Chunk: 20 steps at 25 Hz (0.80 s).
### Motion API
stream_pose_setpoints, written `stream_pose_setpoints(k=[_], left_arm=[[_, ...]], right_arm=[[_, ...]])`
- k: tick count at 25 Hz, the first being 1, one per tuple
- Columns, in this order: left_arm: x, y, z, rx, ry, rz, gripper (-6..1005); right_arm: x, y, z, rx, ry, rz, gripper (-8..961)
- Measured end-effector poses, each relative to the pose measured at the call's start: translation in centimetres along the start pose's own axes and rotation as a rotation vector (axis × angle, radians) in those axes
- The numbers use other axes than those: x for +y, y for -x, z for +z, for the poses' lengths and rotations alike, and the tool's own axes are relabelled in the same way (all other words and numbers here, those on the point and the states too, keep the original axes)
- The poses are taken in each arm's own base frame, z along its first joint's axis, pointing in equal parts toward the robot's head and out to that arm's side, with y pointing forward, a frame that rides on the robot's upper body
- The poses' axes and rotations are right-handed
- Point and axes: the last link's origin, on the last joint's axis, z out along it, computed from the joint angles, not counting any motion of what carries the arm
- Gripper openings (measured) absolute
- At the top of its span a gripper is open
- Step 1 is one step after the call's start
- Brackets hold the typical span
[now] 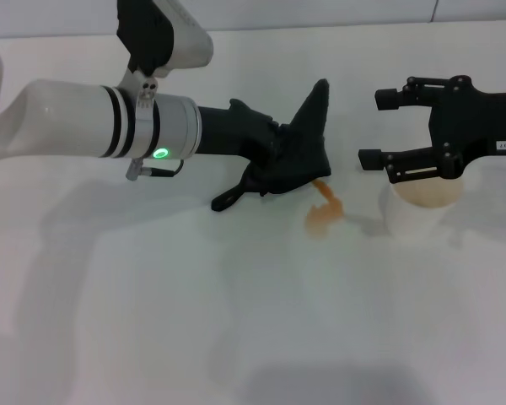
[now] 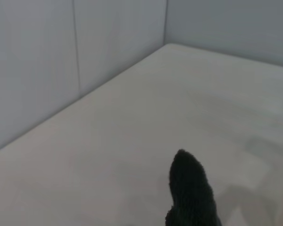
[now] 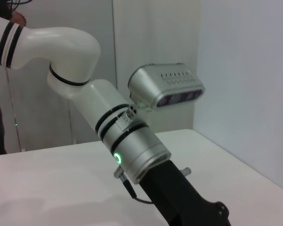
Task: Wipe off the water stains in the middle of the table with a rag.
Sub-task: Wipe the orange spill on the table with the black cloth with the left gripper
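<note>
While creased, black rag [image 1: 299, 152] beside blotch [image 1: 323, 213]

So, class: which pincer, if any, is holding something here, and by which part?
The left pincer holds the rag by its bunched middle, one corner sticking up. The right pincer is open above the cup, holding nothing.
</note>
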Motion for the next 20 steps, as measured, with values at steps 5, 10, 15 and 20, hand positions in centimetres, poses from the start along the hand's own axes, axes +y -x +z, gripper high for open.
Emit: stream_pose_setpoints(k=[5,10,15,20], left_arm=[[-0.1,0.8,0.1,-0.013,-0.021,-0.019,82],[-0.2,1.5,0.1,-0.021,-0.035,-0.025,82],[-0.2,1.4,0.4,-0.018,-0.039,-0.013,81],[1.0,1.2,1.3,-0.030,-0.005,0.017,77]], right_arm=[[0.1,-0.1,-0.1,0.004,0.003,0.000,855],[0.3,-0.3,-0.2,0.006,0.006,-0.004,856],[0.3,-0.2,-0.2,0.006,0.008,-0.006,856],[0.3,-0.2,-0.2,0.007,0.009,-0.008,856]])
